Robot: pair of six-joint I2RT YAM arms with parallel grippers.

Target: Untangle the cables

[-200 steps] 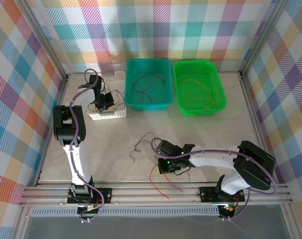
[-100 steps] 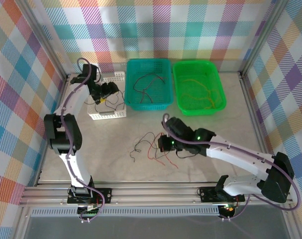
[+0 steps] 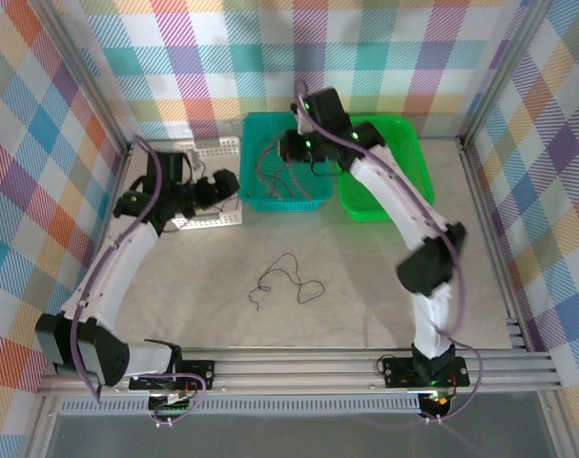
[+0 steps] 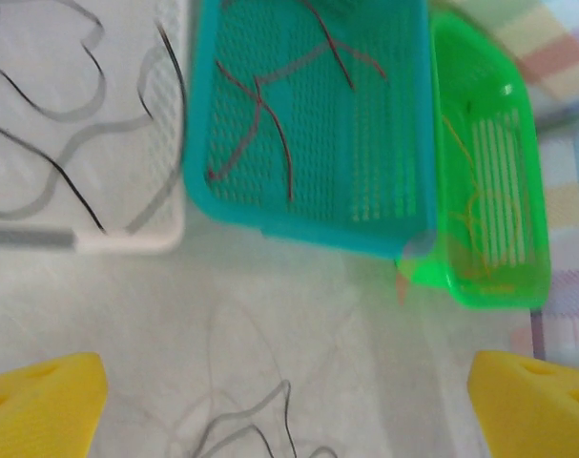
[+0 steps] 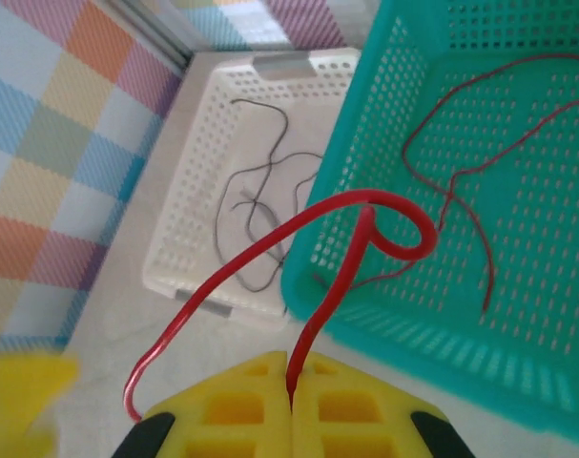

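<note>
Right gripper (image 5: 291, 389): yellow two-finger jaws pressed fully together, pinching a thin red flexible cable (image 5: 365, 221). From the jaws the cable rises, curls into a small loop, then runs down to the left, where its far end hangs free. Seen from overhead, the right gripper (image 3: 299, 149) is held above the far left part of a teal perforated plastic basket (image 3: 313, 196).

Left gripper (image 4: 287, 405): yellow fingertips (image 4: 43, 401) stand wide apart, one at each lower corner of the wrist view, with nothing held between them. Seen from overhead, the left gripper (image 3: 222, 181) hangs over the right-hand end of a white perforated plastic basket (image 3: 205, 221), just beside the teal basket.

White basket, contents: thin black cables (image 4: 77, 194), lying in several loose curves on its floor.

Teal basket, contents: thin dark red cables (image 4: 260, 103), loosely crossing one another on the mesh floor.

Bright green perforated plastic basket (image 3: 415, 205), set against the right side of the teal basket. Contents: thin orange and yellow cables (image 4: 472, 205), faint against the green; how many there are cannot be told.

Pale marbled tabletop (image 3: 384, 277): carries a thin black cable tangle (image 3: 287, 275), lying in open loops near the middle, well apart from all three baskets and from both grippers.
</note>
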